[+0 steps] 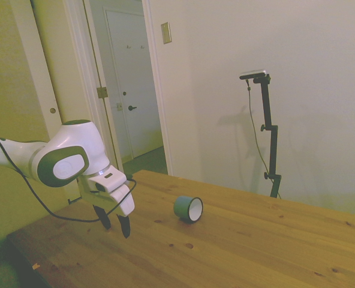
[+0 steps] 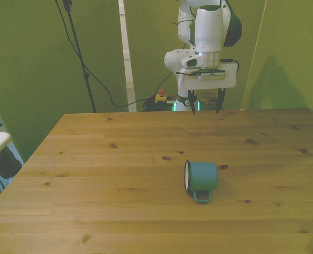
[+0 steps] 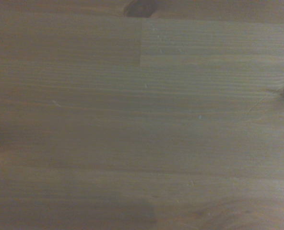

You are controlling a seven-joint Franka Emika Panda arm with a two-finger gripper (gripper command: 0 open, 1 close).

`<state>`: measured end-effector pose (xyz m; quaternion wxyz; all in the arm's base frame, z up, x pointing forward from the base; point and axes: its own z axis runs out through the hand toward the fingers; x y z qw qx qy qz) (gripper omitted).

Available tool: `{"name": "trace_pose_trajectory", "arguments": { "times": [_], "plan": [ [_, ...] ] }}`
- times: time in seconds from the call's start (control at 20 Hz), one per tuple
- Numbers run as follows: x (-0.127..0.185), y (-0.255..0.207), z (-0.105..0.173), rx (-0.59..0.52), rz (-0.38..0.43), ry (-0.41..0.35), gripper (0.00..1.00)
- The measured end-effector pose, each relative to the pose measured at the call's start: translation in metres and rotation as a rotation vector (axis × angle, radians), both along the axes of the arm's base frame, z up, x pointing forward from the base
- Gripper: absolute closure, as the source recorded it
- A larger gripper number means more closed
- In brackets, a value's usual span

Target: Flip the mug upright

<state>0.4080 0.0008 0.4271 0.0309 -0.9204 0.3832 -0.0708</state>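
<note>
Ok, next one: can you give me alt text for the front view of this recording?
A small teal mug lies on its side on a wooden table, its white opening facing the front view's left and its loop handle toward the camera. Behind it, near the table's far edge, the white arm's gripper hangs open above the wood, apart from the mug.

table (image 2: 119,159): knotty wood, matt | mug (image 2: 203,176): smooth teal enamel, white inside | arm (image 1: 69,157): glossy white plastic

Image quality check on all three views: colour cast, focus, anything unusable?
Side view: yellowish cast, mug sharp enough, tool open and clear. Front view: strong green-yellow tint, mug throws a soft shadow on the table. Wrist view: dim, soft, only wood grain, no mug.
</note>
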Motion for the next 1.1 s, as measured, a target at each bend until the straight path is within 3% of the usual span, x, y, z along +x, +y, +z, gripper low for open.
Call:
{"name": "trace_pose_trajectory", "arguments": {
  "times": [0.3,0.7,1.1],
  "plan": [
    [0.021,-0.002,0.011,-0.009,-0.011,-0.02,0.0],
    [0.117,-0.066,0.06,-0.036,-0.098,-0.108,0.0],
    [0.191,-0.12,0.079,-0.05,-0.162,-0.107,0.0]
  ]
}}
